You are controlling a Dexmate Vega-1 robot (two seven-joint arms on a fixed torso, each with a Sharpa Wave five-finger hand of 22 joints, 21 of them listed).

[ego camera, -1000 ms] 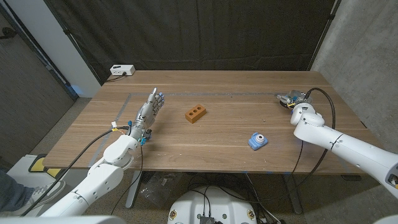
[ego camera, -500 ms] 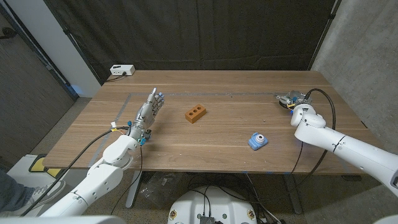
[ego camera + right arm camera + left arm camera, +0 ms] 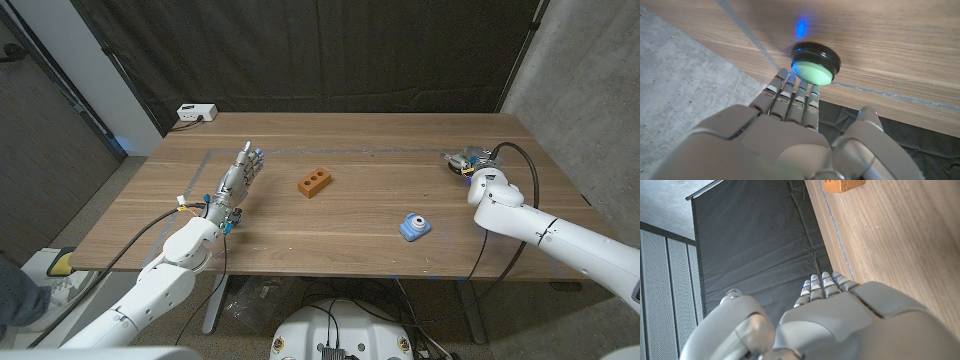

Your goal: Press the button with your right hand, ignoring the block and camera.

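Wooden table (image 3: 340,215): right hand (image 3: 790,135) fingers (image 3: 799,95) touching the green button (image 3: 815,62)

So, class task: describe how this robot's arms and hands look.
Both arms have smooth white rounded shells. The left hand and right hand are grey metal with segmented fingers and bluish tips. Black cables run along each forearm, with small yellow tags near the wrists.
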